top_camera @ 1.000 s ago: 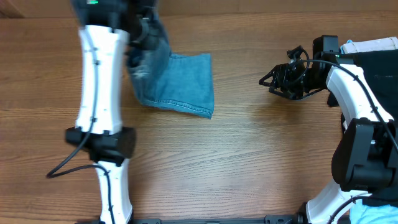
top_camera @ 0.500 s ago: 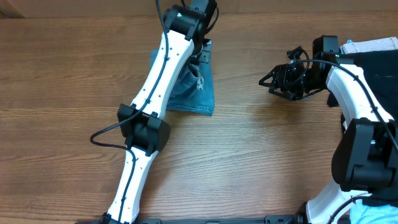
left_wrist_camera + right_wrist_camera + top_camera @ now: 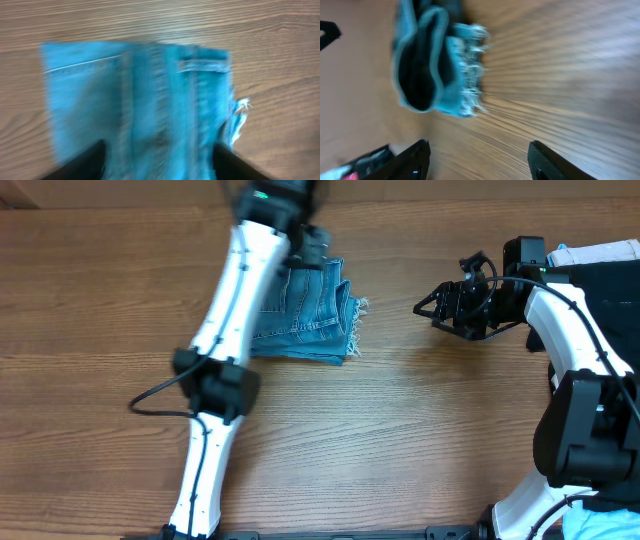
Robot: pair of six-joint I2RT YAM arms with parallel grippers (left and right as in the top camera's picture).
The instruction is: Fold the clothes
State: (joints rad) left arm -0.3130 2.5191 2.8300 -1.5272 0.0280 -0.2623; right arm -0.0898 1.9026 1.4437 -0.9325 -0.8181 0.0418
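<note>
The clothes, light-blue denim jeans, lie folded in a compact stack on the wooden table, left of centre at the back. A frayed hem sticks out on the stack's right side. My left gripper hovers over the stack's far edge. In the blurred left wrist view its fingers stand apart, open, above the denim with nothing pinched. My right gripper is open, pointing left, a short way right of the jeans. The right wrist view shows its gripper empty over bare wood, with the jeans ahead.
The left arm runs diagonally from the front edge up to the jeans. A pile of dark and pale cloth sits at the far right edge behind the right arm. Bare wood fills the middle and front.
The left gripper has opened and let go of the jeans, which now lie flatter with the frayed hem spread to the right. The left arm has swung right. The right jaws have widened a little.
</note>
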